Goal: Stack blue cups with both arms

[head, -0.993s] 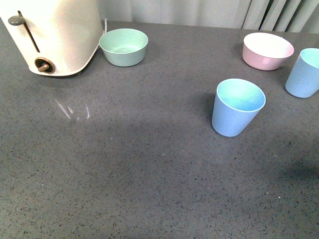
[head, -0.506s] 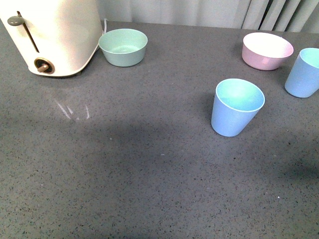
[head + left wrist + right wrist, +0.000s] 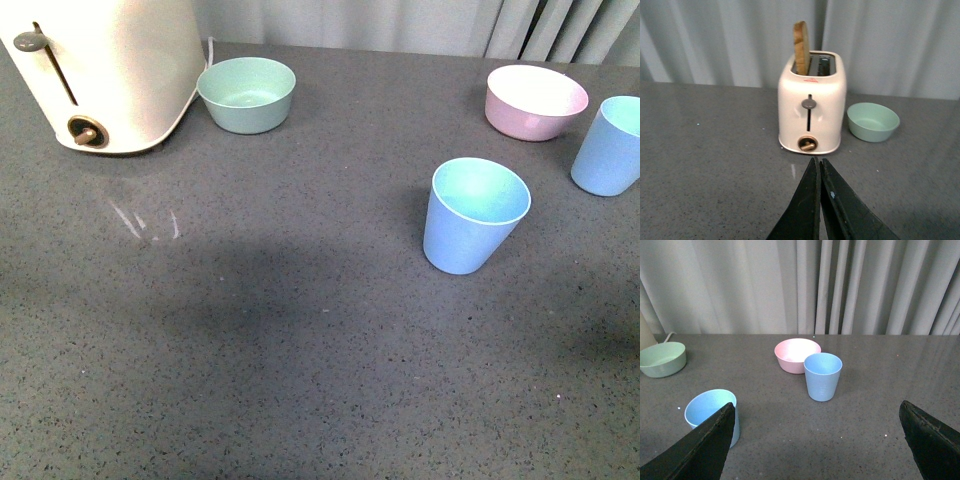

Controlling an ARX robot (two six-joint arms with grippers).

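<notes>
Two light blue cups stand upright on the grey table. One cup [image 3: 474, 217] is right of centre in the front view; the other cup [image 3: 609, 146] is at the right edge, beside the pink bowl. In the right wrist view the far cup [image 3: 823, 376] is ahead and the near cup [image 3: 715, 412] sits partly behind one finger. My right gripper [image 3: 817, 412] is open wide and empty, above the table. My left gripper [image 3: 819, 165] is shut and empty, pointing at the toaster. Neither arm shows in the front view.
A cream toaster [image 3: 105, 70] with a bread slice [image 3: 801, 47] stands at the back left. A mint green bowl [image 3: 247, 94] sits next to it. A pink bowl [image 3: 536, 101] is at the back right. Grey curtains hang behind the table.
</notes>
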